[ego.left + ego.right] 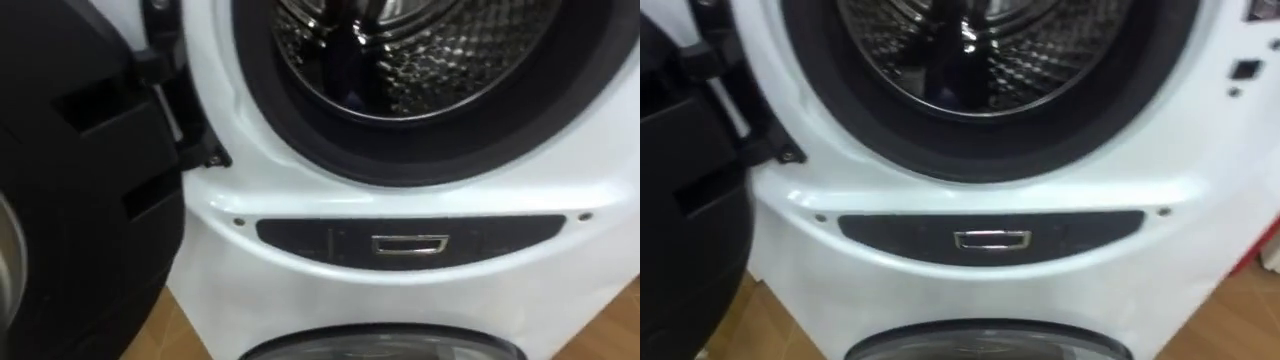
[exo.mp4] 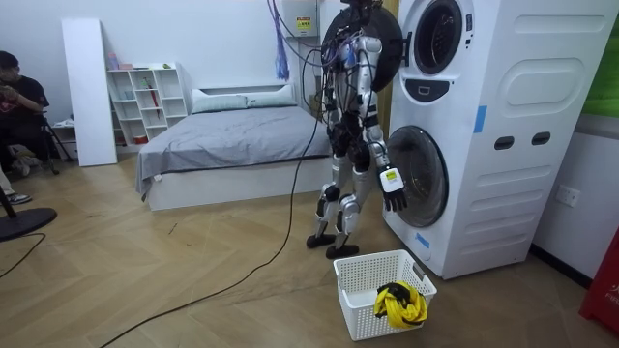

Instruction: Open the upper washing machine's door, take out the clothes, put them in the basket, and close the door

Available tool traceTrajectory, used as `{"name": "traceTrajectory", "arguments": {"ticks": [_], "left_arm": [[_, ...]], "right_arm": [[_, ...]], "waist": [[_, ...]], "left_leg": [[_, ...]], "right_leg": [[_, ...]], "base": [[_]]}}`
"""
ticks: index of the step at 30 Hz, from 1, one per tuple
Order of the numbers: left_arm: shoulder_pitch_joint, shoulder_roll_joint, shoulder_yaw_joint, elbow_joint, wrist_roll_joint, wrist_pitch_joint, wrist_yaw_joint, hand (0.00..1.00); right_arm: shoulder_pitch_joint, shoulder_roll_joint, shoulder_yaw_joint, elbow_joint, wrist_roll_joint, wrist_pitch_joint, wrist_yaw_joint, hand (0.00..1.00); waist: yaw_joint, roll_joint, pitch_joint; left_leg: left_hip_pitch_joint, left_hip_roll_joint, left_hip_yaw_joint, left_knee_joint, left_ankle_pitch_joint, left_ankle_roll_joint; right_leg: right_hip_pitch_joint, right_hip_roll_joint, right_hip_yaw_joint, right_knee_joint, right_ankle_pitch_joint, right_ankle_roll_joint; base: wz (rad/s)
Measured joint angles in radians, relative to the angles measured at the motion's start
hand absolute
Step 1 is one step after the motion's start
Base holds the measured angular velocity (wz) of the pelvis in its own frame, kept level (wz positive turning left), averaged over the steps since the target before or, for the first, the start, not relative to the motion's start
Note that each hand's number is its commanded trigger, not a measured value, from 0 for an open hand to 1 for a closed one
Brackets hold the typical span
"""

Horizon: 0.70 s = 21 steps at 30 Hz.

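Left eye view: the upper drum [image 1: 430, 60] is seen open, w/ its black door [image 1: 80, 200] swung out to the left. A dark control strip [image 1: 410, 243] is set below the opening, and the rim of the lower door [image 1: 380, 345] is caught at the near edge. A dark shape low in the drum may be cloth or a reflection; which cannot be told.

Room view: the robot is stood close to the washing machine [image 2: 522, 135], facing it. The right hand [image 2: 392, 190] is hung low beside the lower door, fingers loose and pointing down, nothing held. A yellow-and-black garment [image 2: 399, 302] is seen in the white basket [image 2: 363, 311] on the floor by the robot's feet.

Right eye view: same drum & strip, no cloth made out for certain.

Step judged: btw. picks, one item already binned. Next, a hand must be raised into the upper drum, past the door seal, and closed on whatever is left.
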Motion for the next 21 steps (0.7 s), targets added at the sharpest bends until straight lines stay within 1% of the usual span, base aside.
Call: {"name": "traceTrajectory", "arguments": {"ticks": [1, 3, 5, 8, 11, 12, 13, 14, 15, 17, 18, 19, 20, 21], "left_arm": [[-0.003, -0.008, 0.001, 0.000, 0.005, 0.000, -0.001, 0.00], [-0.003, -0.014, 0.009, 0.000, 0.012, 0.001, -0.003, 0.00], [0.001, -0.014, 0.013, 0.000, 0.012, 0.006, -0.004, 0.00], [0.004, -0.017, 0.016, -0.001, 0.012, 0.009, -0.004, 0.00], [0.005, -0.019, 0.030, 0.000, 0.013, 0.010, -0.004, 0.00], [0.007, -0.019, 0.032, 0.000, 0.012, 0.010, -0.004, 0.00], [0.008, -0.019, 0.032, 0.000, 0.013, 0.010, -0.004, 0.00], [0.009, -0.019, 0.033, 0.000, 0.013, 0.010, -0.004, 0.00], [0.008, -0.019, 0.041, 0.000, 0.013, 0.010, -0.004, 0.00], [0.010, -0.018, 0.050, -0.001, 0.013, 0.011, -0.004, 0.00], [0.013, -0.017, 0.051, -0.003, 0.015, 0.011, -0.003, 0.00], [0.013, -0.017, 0.051, -0.006, 0.024, 0.013, -0.003, 0.00], [0.013, -0.016, 0.052, -0.007, 0.028, 0.014, -0.002, 0.00], [0.013, -0.012, 0.057, -0.016, 0.034, 0.018, -0.002, 0.00]], "right_arm": [[0.000, 0.004, 0.003, 0.003, -0.001, 0.001, 0.022, 0.00], [-0.001, 0.011, 0.016, 0.008, -0.007, 0.001, 0.048, 0.00], [-0.007, 0.015, 0.035, 0.011, -0.017, 0.001, 0.073, 0.00], [-0.007, 0.021, 0.037, 0.011, -0.028, 0.001, 0.099, 0.00], [-0.009, 0.026, 0.037, 0.011, -0.042, 0.001, 0.124, 0.00], [-0.014, 0.025, 0.037, 0.011, -0.042, 0.001, 0.133, 0.00], [-0.015, 0.025, 0.036, 0.011, -0.042, 0.000, 0.142, 0.00], [-0.015, 0.025, 0.036, 0.011, -0.043, 0.000, 0.146, 0.00], [-0.017, 0.025, 0.036, 0.012, -0.043, 0.000, 0.156, 0.00], [-0.016, 0.025, 0.037, 0.012, -0.052, 0.000, 0.168, 0.00], [-0.015, 0.024, 0.038, 0.008, -0.067, 0.000, 0.174, 0.00], [-0.015, 0.022, 0.035, 0.005, -0.078, 0.000, 0.179, 0.00], [-0.015, 0.022, 0.034, 0.004, -0.084, 0.000, 0.181, 0.00], [-0.016, 0.019, 0.032, 0.002, -0.102, 0.001, 0.188, 0.00]], "waist": [[0.002, 0.001, 0.0004], [0.009, -0.001, -0.0008], [0.016, -0.004, 0.0035], [0.026, -0.004, 0.0027], [0.030, -0.009, 0.0026], [0.031, -0.011, 0.0049], [0.031, -0.011, 0.0078], [0.031, -0.011, 0.0079], [0.033, -0.012, 0.0097], [0.036, -0.014, 0.0106], [0.041, -0.014, 0.0095], [0.044, -0.010, 0.0080], [0.049, -0.009, 0.0065], [0.056, -0.011, 0.0052]], "left_leg": [[0.000, 0.001, 0.000, 0.000, -0.006, 0.001], [0.003, 0.000, 0.001, 0.000, -0.008, 0.000], [0.011, -0.001, 0.001, 0.000, -0.011, 0.001], [0.016, -0.001, 0.000, 0.001, -0.019, 0.003], [0.017, -0.005, 0.000, 0.001, -0.020, 0.003], [0.021, -0.006, 0.002, 0.001, -0.021, 0.004], [0.028, -0.006, 0.003, 0.001, -0.025, 0.010], [0.029, -0.007, 0.003, 0.002, -0.027, 0.013], [0.028, -0.009, 0.002, 0.004, -0.030, 0.015], [0.025, -0.010, 0.004, 0.017, -0.031, 0.015], [0.014, -0.009, 0.004, 0.045, -0.039, 0.017], [-0.012, -0.002, 0.005, 0.102, -0.060, 0.012], [-0.030, 0.001, 0.006, 0.139, -0.069, 0.011], [-0.077, 0.008, 0.005, 0.238, -0.081, 0.001]], "right_leg": [[0.002, 0.000, -0.008, -0.001, 0.000, -0.001], [0.004, -0.002, -0.010, 0.002, 0.002, -0.004], [0.014, -0.002, -0.010, 0.002, 0.005, -0.009], [0.022, -0.003, -0.014, 0.001, 0.007, -0.013], [0.026, -0.007, -0.017, -0.001, 0.009, -0.016], [0.031, -0.009, -0.017, -0.002, 0.009, -0.016], [0.036, -0.009, -0.016, -0.002, 0.008, -0.017], [0.038, -0.009, -0.016, -0.002, 0.006, -0.020], [0.038, -0.010, -0.015, -0.002, 0.002, -0.026], [0.034, -0.011, -0.010, 0.000, 0.003, -0.027], [0.032, -0.012, -0.008, 0.001, 0.000, -0.029], [0.026, -0.010, -0.008, 0.009, -0.003, -0.032], [0.018, -0.010, -0.008, 0.020, -0.005, -0.033], [0.006, -0.013, -0.013, 0.042, -0.007, -0.035]], "base": [[0.25], [0.08], [-0.05], [0.03], [0.00], [0.00], [0.00], [0.00], [0.00], [-0.04], [-0.11], [-0.12], [-0.08], [-0.12]]}}
